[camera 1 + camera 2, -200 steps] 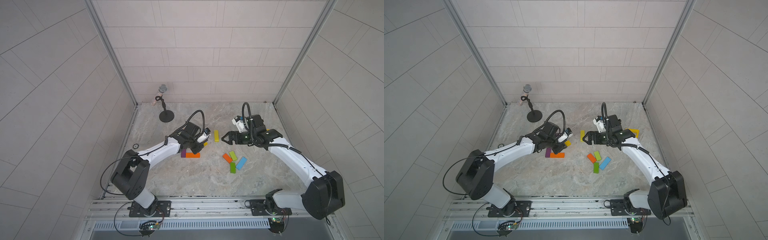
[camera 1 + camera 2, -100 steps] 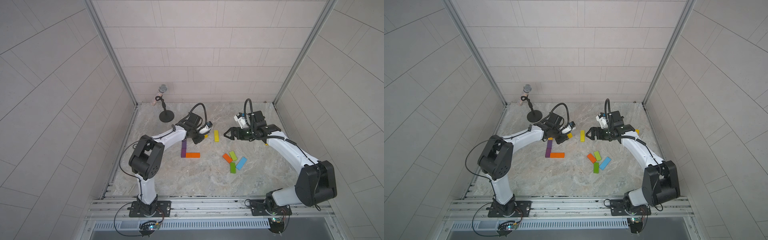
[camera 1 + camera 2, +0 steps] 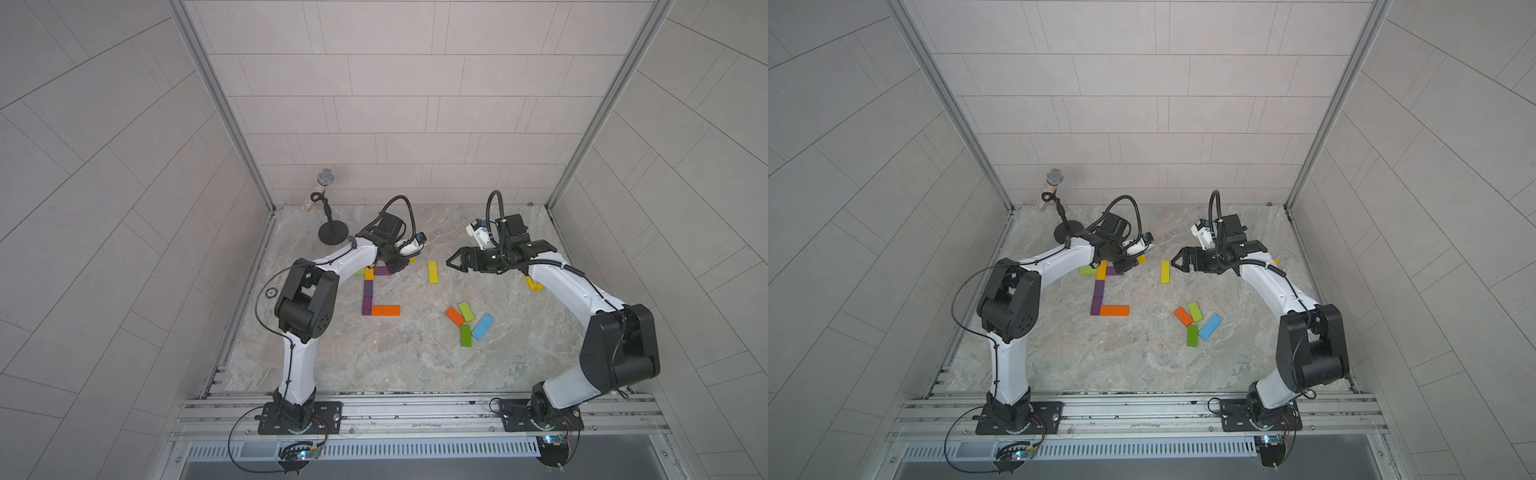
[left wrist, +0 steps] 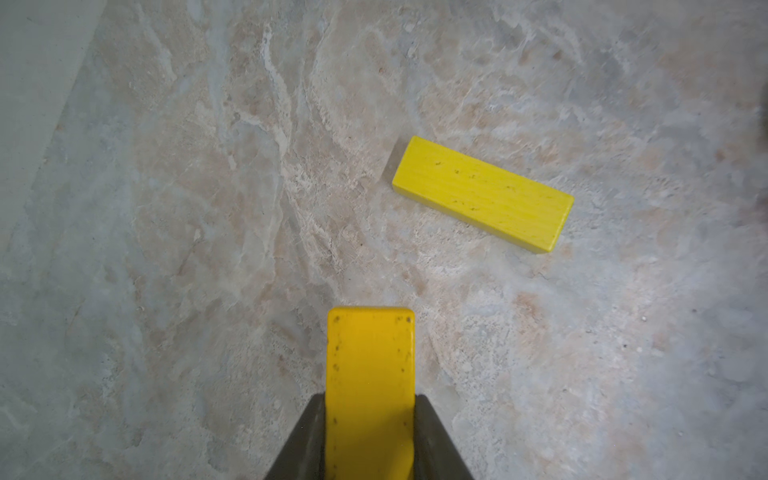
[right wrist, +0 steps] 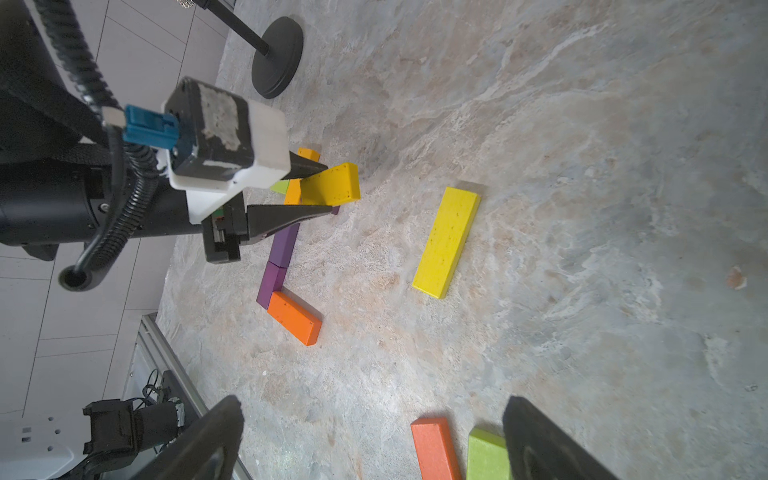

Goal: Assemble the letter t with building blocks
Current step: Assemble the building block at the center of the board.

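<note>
Beside the crossbar's (image 3: 381,271) three o'clock end, the left gripper (image 4: 370,440), clamped on a yellow block (image 4: 370,361), has drifted toward twelve o'clock, leaving it unplaced; right gripper (image 5: 374,411) gapes.

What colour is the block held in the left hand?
Yellow. The held block shows best in the left wrist view.

Both top views are bright and evenly lit. The light is soft and diffuse, with only faint shadows on the floor (image 3: 374,353). The wide-angle lens bends the wall tiles (image 3: 415,104) near the frame edges. The left wrist view goes dimmer on its left side, and the held yellow block (image 4: 370,374) at bottom centre looks soft. In the right wrist view, the right gripper (image 5: 374,403) at the bottom edge is out of focus.
</note>
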